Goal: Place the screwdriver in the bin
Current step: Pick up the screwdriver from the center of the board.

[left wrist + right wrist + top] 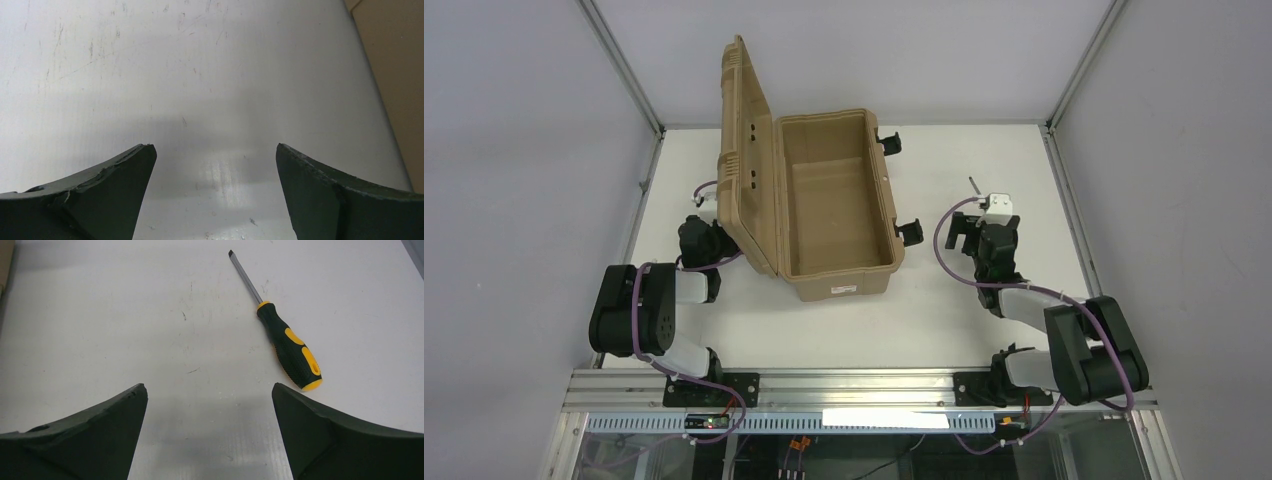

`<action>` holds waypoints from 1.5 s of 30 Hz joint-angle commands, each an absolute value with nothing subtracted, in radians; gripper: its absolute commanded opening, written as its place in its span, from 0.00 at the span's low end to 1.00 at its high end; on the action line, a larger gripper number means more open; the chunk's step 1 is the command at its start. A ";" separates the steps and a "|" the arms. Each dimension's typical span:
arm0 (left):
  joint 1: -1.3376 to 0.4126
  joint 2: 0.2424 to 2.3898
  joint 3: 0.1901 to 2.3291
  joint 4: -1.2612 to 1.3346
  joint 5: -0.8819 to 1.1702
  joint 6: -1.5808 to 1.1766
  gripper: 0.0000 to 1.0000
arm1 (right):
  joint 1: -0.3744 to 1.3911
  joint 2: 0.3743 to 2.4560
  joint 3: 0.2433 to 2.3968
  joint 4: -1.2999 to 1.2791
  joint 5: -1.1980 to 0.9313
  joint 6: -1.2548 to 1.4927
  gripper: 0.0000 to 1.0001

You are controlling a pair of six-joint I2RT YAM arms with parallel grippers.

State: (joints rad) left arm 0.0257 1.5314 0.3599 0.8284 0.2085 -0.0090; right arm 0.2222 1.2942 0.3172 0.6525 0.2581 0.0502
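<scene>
Scuffed white table [984,300]. The tan moulded-plastic bin [844,282], lid [746,150] raised, stands just right of the left claw [215,147] (spread wide). Ahead-right of the right claw [209,386], equally wide, lies the screwdriver [292,352]: thin steel shaft, black-yellow handle, free room around.

Scuffed white table [824,330] inside a grey-walled aluminium frame [620,65]

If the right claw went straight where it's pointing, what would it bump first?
Probably the bare table. The right gripper is open and aims at plain tabletop; the screwdriver lies a little right of that line, so the gripper would likely miss it, though depth is hard to judge.
</scene>
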 commanded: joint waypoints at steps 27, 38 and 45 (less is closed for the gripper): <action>0.016 1.508 0.362 0.848 0.210 0.002 0.99 | 0.223 0.931 0.997 -0.234 0.284 -0.025 0.99; 0.016 1.508 0.362 0.848 0.210 0.003 0.99 | 0.223 1.001 1.316 -0.440 0.289 -0.062 0.99; 0.015 1.508 0.362 0.848 0.210 0.003 0.99 | 0.224 1.046 1.482 -0.535 0.303 -0.089 0.99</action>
